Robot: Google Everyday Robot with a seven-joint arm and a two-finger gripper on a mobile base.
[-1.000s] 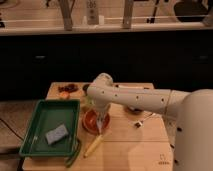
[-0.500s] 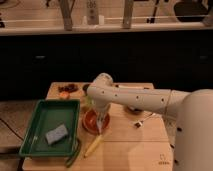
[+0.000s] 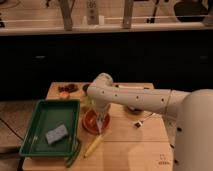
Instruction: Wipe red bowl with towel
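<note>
claw [image 3: 101, 120] over round smooth red bowl [image 3: 90, 121] | grip unclear | pale table [image 3: 103, 122] beneath

My one camera sits high to one side of me, looking down across my arm at the desk [image 3: 125, 145], fairly near, with a dark counter and railing beyond; my hand [image 3: 101, 122] hangs over the red bowl [image 3: 90, 121] mid-view

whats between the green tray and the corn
In the camera view, a green pepper lies between tray and corn. The gripper is over the red bowl.
</note>
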